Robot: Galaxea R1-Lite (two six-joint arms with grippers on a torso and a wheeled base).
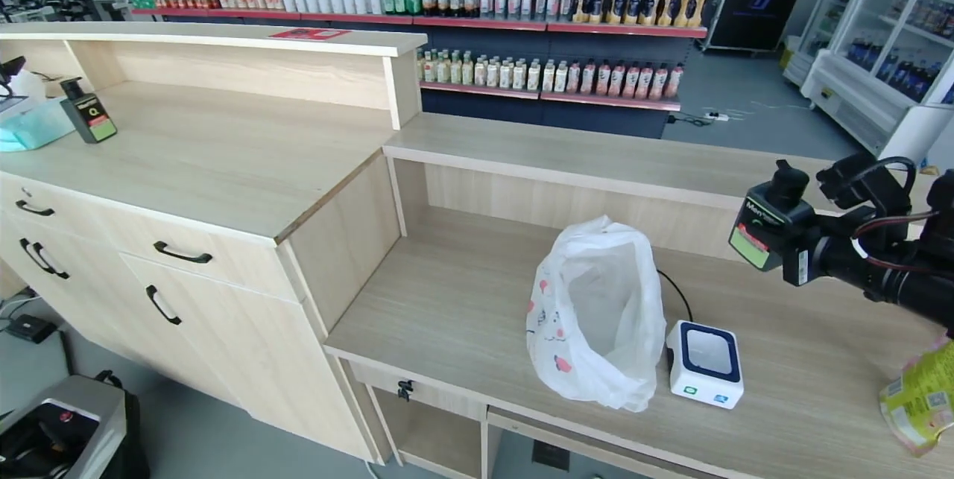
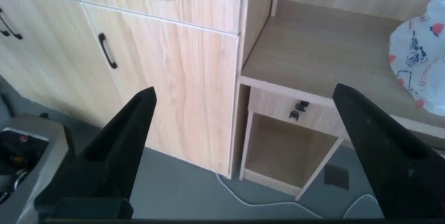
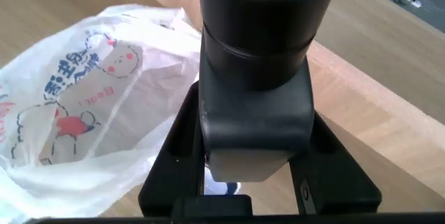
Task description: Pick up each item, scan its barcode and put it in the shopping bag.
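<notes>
Pale wood counter [image 1: 462,300]; shelves [image 1: 477,21] of bottled drinks and a glass-door fridge [image 1: 879,47] stood behind. White bag [image 1: 596,315], open, printed with red and black cartoon marks, stood on the counter just beside a white scanner [image 1: 704,363]. Right gripper [image 1: 809,255] was clamped on a black bottle [image 1: 768,229] with a green-and-red label, above the counter, right of the bag. Left gripper [image 2: 243,161] hung wide apart, empty, before the cabinet doors [image 2: 167,78]. Green packet [image 1: 920,397] lay at the counter's right end.

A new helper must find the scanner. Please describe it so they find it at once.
Start at the lower wooden counter. A white plastic bag stands on it, and the scanner sits beside the bag, on its right. It is a small white box with a dark blue frame around its window.
</notes>
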